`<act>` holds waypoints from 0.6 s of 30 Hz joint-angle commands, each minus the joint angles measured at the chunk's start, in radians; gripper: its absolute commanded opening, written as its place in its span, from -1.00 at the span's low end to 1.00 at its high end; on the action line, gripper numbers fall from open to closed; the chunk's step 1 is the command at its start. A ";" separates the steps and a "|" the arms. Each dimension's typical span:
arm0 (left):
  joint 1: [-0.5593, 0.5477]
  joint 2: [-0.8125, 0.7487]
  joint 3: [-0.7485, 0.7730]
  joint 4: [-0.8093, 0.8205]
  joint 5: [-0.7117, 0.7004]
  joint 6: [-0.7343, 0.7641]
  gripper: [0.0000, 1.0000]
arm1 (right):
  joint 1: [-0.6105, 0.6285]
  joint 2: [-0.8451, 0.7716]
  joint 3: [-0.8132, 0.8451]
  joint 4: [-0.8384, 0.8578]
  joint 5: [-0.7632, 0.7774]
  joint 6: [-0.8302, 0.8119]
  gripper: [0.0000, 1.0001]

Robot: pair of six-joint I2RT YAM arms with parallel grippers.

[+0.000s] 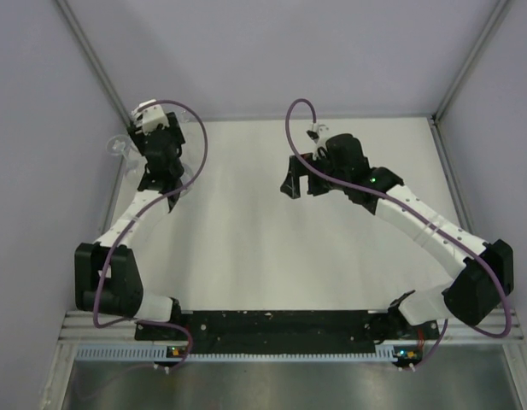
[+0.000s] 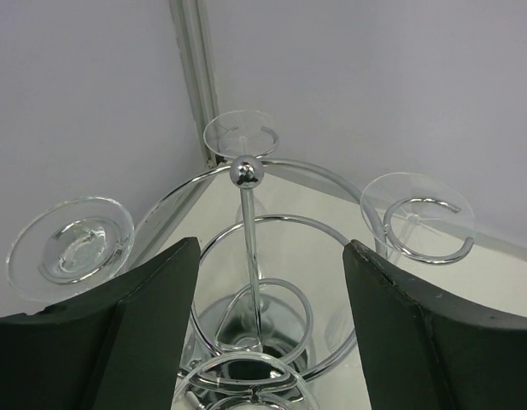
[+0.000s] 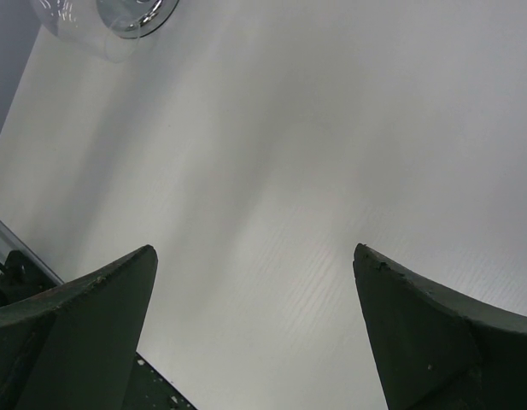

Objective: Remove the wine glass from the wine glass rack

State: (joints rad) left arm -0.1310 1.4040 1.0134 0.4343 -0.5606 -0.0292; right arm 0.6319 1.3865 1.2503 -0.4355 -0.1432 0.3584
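Wine glasses (image 2: 417,215) on rack (image 2: 247,171), far left.

Left gripper (image 1: 155,130) was at the table's (image 1: 272,256) far-left corner, over what was probably the wine glass rack (image 1: 118,147). It showed only as faint glints by the wall, and the jaw spacing wasn't readable from above. Right gripper (image 1: 301,188) hung mid-table, fingers spread over bare tabletop, well apart from the rack.
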 commanded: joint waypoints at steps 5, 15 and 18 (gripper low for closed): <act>0.033 0.058 0.037 0.095 -0.024 0.012 0.48 | 0.015 0.003 -0.026 0.047 -0.029 -0.021 0.95; 0.082 0.105 0.060 0.123 0.011 -0.031 0.40 | 0.018 -0.003 -0.051 0.064 -0.052 -0.016 0.95; 0.085 0.125 0.076 0.124 0.027 -0.035 0.31 | 0.023 0.000 -0.052 0.067 -0.047 -0.016 0.95</act>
State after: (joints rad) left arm -0.0544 1.5082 1.0363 0.4908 -0.5617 -0.0452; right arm 0.6331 1.3891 1.1980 -0.4072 -0.1825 0.3573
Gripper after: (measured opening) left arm 0.685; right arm 0.976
